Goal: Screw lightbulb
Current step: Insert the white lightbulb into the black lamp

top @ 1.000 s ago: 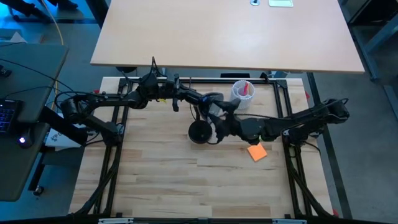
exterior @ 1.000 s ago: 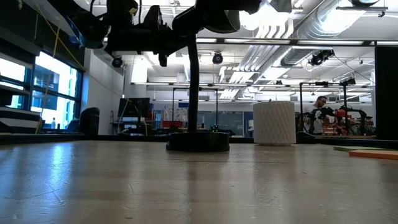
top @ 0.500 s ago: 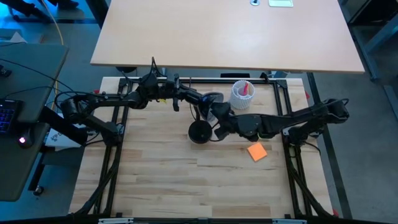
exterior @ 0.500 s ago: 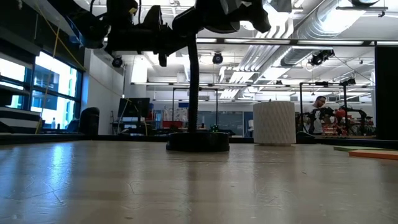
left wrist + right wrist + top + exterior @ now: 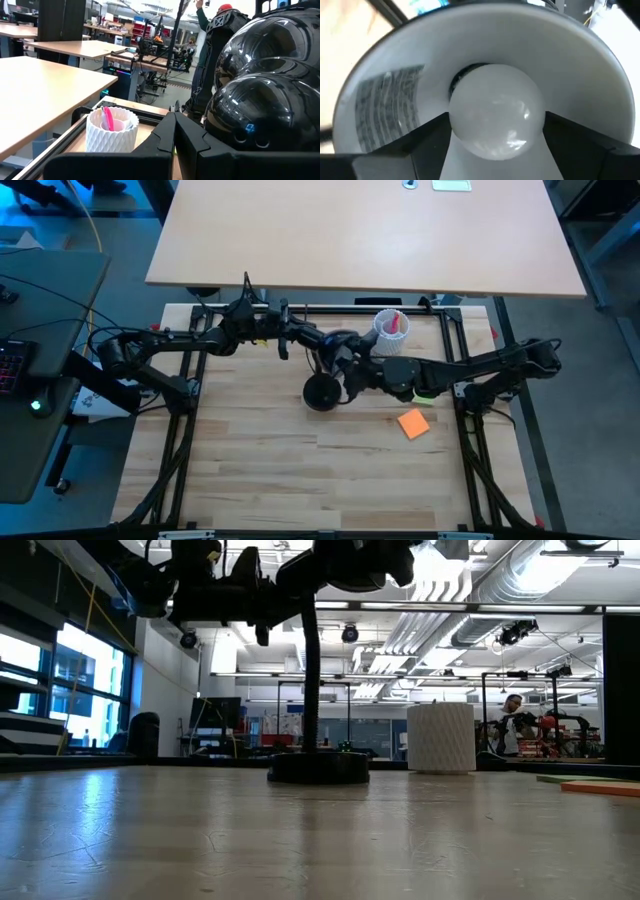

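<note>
A black desk lamp stands on its round base (image 5: 322,392) mid-table, its neck (image 5: 311,680) rising to a glossy black head (image 5: 260,100). The white lightbulb (image 5: 495,110) sits inside the head's white inner shade (image 5: 580,65). My right gripper (image 5: 496,120) reaches into the shade and is closing on the bulb. It shows in the high view (image 5: 352,365) just right of the head. My left gripper (image 5: 175,131), shut, stands level beside the head on its left (image 5: 305,338). My left gripper's shut fingers (image 5: 165,137) lie right beside the lamp's head. Nothing shows between them, and I cannot tell whether they touch the head. My right gripper has the bulb's round globe between its two fingers, one on each opposite side (image 5: 454,122). The fingers come level from the table's right into the shade's mouth. The bulb's base end is hidden behind the globe.
A white ribbed cup (image 5: 388,330) holding a pink-red item stands at the far right, close behind my right arm. An orange pad (image 5: 412,423) lies flat on the table to the right of the lamp's base. A large desk stands beyond the table's far edge.
My right arm has swung a little toward the table's far edge and its wrist has rolled, with the gripper staying at the lamp's head. The lamp and my left gripper have kept still.
</note>
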You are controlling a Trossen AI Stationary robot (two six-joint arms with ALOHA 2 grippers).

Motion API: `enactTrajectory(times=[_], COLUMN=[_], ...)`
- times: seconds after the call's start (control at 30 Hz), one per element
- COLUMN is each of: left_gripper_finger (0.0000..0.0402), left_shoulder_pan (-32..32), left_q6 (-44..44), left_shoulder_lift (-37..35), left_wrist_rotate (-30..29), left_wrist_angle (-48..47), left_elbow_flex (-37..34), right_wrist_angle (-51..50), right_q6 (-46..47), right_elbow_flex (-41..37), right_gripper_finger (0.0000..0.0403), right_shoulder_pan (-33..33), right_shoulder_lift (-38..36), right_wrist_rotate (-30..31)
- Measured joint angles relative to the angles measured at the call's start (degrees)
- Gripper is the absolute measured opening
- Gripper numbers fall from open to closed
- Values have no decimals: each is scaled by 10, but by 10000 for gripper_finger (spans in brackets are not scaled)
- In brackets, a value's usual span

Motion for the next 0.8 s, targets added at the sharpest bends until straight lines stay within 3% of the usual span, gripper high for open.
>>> enactTrajectory(times=[0.33, 0.47, 0.63, 0.8], left_gripper_finger=[0, 0, 0, 0], left_shoulder_pan=[0, 0, 0, 0], left_q6=[0, 0, 0, 0], left_shoulder_lift=[0, 0, 0, 0], left_wrist_rotate=[2, 2, 0, 2], left_wrist_angle=[0, 0, 0, 0], left_elbow_flex=[0, 0, 0, 0], right_wrist_angle=[1, 1, -8, -9], right_q6=[259, 441, 733, 760], right_elbow_flex=[0, 0, 0, 0], right_gripper_finger=[259, 258, 257, 257], right_shoulder_pan=[0, 0, 0, 0], right_shoulder_lift=[0, 0, 1, 1], right_wrist_rotate=[-20, -20, 12, -1])
